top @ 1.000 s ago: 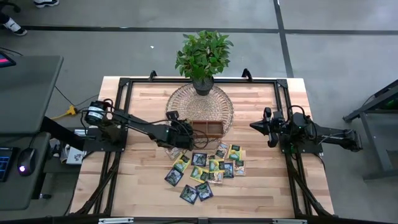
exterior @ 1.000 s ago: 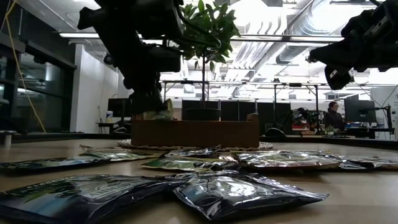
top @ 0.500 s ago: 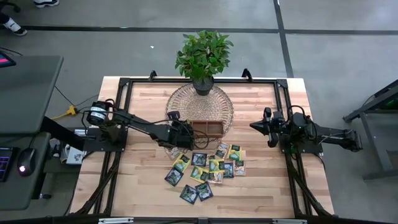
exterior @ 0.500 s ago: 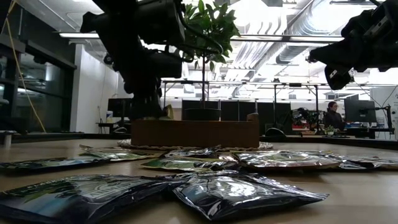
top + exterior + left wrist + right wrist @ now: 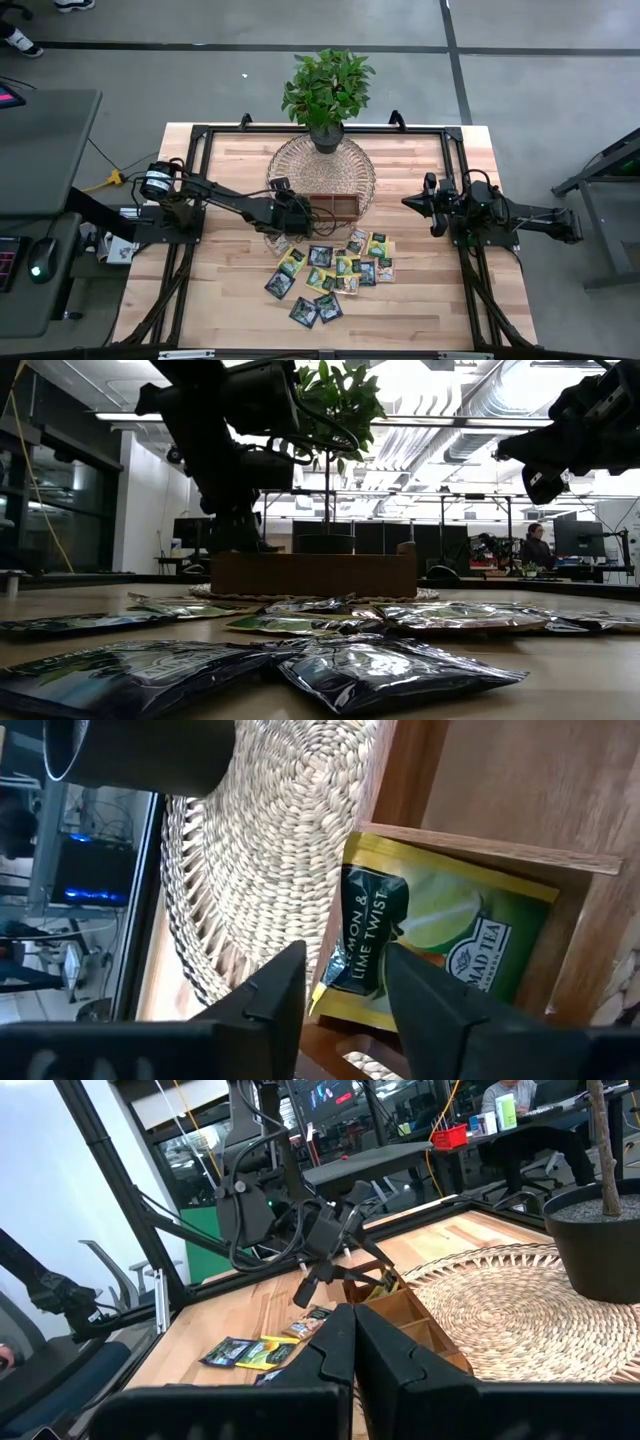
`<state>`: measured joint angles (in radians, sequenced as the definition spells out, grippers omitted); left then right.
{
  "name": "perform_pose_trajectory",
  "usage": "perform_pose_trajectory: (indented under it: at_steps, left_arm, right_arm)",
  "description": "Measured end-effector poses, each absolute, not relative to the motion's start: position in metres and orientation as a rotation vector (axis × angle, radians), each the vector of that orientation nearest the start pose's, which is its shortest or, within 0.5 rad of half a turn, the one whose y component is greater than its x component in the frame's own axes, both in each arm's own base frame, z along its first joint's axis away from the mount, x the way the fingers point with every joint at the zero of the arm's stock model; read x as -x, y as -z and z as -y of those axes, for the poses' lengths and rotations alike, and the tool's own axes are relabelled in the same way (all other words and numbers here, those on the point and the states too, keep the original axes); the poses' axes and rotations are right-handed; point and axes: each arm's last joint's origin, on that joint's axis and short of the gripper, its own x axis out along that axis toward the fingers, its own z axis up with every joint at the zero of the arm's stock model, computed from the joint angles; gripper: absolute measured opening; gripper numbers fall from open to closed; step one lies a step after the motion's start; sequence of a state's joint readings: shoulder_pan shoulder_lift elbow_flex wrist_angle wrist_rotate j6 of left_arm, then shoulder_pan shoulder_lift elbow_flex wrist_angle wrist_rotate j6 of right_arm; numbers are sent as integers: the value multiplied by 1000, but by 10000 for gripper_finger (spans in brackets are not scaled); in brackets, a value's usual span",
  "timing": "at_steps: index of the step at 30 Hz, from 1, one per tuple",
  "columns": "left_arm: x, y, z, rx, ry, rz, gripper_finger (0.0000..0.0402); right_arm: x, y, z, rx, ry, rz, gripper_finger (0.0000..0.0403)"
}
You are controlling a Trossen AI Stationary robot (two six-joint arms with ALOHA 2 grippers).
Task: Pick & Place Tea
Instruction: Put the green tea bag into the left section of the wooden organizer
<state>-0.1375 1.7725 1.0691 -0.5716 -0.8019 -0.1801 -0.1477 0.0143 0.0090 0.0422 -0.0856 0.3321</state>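
Observation:
A yellow-green tea sachet [image 5: 440, 935] leans slanted inside the left compartment of the brown wooden tray [image 5: 333, 207], its lower edge between the fingers of my left gripper [image 5: 345, 975]. That gripper [image 5: 303, 210] is open and slants down at the tray's left end. Several more tea sachets [image 5: 335, 270], yellow-green and dark, lie spread flat on the table near the tray. My right gripper [image 5: 408, 203] waits shut at the table's right side, above the table. My left gripper stands open with its fingers [image 5: 290, 980] on either side of the sachet's lower edge [image 5: 335, 985]. I cannot tell whether either finger touches the wrapper. The sachet rests in the tray compartment, tilted against the wall.
The tray sits on the near rim of a round woven mat [image 5: 322, 170] that carries a potted plant [image 5: 327, 90] at the far middle. A black frame [image 5: 195, 180] runs around the tabletop. Bare wood lies to the left and right of the sachets.
My left gripper has opened at the tray's left end and let go of the yellow-green sachet. In the low view the sachet showed at the fingers above the tray wall before; now it is down behind the wall. The wrist has turned a little.

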Motion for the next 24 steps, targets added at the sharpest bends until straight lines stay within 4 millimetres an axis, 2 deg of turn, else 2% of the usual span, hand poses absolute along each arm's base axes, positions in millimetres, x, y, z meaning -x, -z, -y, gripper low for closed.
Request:
perform_pose_trajectory:
  at_steps: [12, 24]
  left_arm:
    - [-323, -167, 23, -487, -700, -1084, 166]
    - [-314, -191, 25, -492, -676, -1048, 175]
  right_arm:
    - [-97, -170, 12, -328, 56, 46, 0]
    - [-97, -170, 12, -328, 56, 46, 0]
